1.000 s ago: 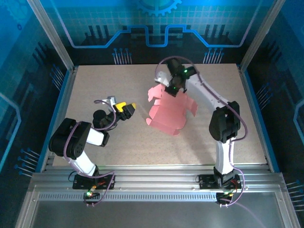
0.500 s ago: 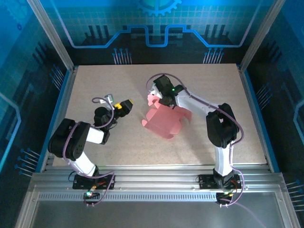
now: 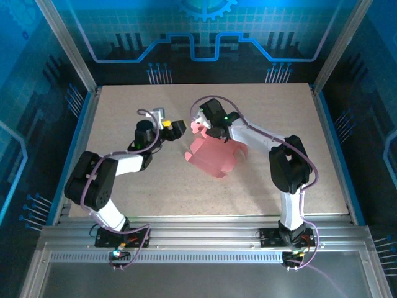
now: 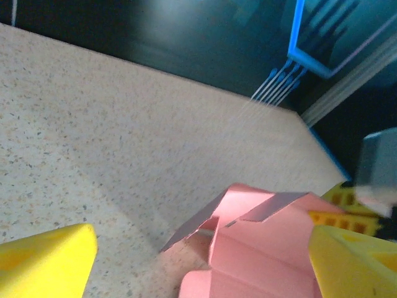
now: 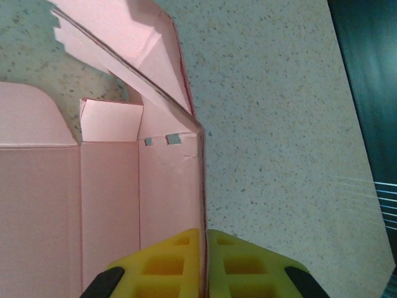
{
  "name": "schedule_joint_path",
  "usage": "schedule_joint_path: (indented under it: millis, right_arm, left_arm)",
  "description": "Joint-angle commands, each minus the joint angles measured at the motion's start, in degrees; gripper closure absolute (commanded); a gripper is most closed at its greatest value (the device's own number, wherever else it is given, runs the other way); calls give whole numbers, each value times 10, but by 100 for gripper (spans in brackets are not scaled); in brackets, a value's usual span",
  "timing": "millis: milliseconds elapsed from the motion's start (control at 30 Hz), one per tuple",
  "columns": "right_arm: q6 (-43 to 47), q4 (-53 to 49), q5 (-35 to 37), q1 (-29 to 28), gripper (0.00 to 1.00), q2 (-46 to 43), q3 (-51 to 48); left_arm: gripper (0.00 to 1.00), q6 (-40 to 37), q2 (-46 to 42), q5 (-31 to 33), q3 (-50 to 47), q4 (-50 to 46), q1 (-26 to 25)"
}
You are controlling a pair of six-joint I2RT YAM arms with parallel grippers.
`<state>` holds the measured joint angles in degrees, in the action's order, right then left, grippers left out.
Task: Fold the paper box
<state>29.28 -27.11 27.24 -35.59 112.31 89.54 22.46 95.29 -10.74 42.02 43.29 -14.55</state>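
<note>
From above, the paper box (image 3: pixel 214 158), a pink thin-card die-cut piece with creased panels and flaps, sits near the middle of the speckled beige table (image 3: pixel 260 186). It is partly raised, and its near edge curves up off the surface. The right gripper (image 3: pixel 206 127), on a white and black arm, meets the box at its far edge. The left gripper (image 3: pixel 177 128), tipped with yellow and black, hovers just to the left of that same far edge.

In the left wrist view, the left gripper (image 4: pixel 201 261) has its two matte yellow plastic fingers (image 4: pixel 46 264) spread wide at the bottom corners. The smooth pink card (image 4: pixel 260 248) lies between them. It is not clear whether either finger touches it. One angular flap stands up, and its shaded face looks greyish. The grainy table surface (image 4: pixel 93 124) stretches beyond it.

In the right wrist view, the right gripper (image 5: pixel 203 248) has its yellow fingers (image 5: pixel 242 267), moulded with square recesses, pressed together on the thin upright edge of one box wall. The box (image 5: pixel 105 205) spreads to the left in narrow panels divided by straight creases. It has a flap with a rounded corner, a small square tab and two tiny slots near the fold. Above, a larger flap leans over at a slant. The speckled table (image 5: pixel 279 124) lies to the right.
</note>
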Motion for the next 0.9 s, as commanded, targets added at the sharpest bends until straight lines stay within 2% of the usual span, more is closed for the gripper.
schedule_joint_path:
  millis: [0, 100, 167, 300, 367, 567, 833, 867]
  right_arm:
    - [-20, -29, -59, 0, 91, -20, 6]
    - [-21, -45, -90, 4, 92, -23, 7]
    - [-15, -60, -115, 7, 93, -27, 8]
    - [-12, -94, -170, 17, 94, -34, 14]
    - [-13, -104, -190, 24, 94, -36, 18]
    - [-9, -114, -199, 30, 94, -36, 22]
    - [-12, -117, -207, 28, 92, -37, 24]
    - [-12, -116, -206, 28, 92, -37, 24]
  left_arm:
    - [16, -153, 12, -25, 56, -162, -23]
    - [29, -195, 17, -31, 48, -146, -30]
    - [31, -208, 21, -57, 41, -126, -30]
    - [37, -242, 23, -89, 64, -171, -37]
    - [45, -257, 23, -88, 63, -177, -40]
    - [61, -268, 30, -99, 73, -198, -39]
    - [67, -245, 62, -105, 84, -190, -40]
    - [71, -243, 67, -105, 88, -191, -41]
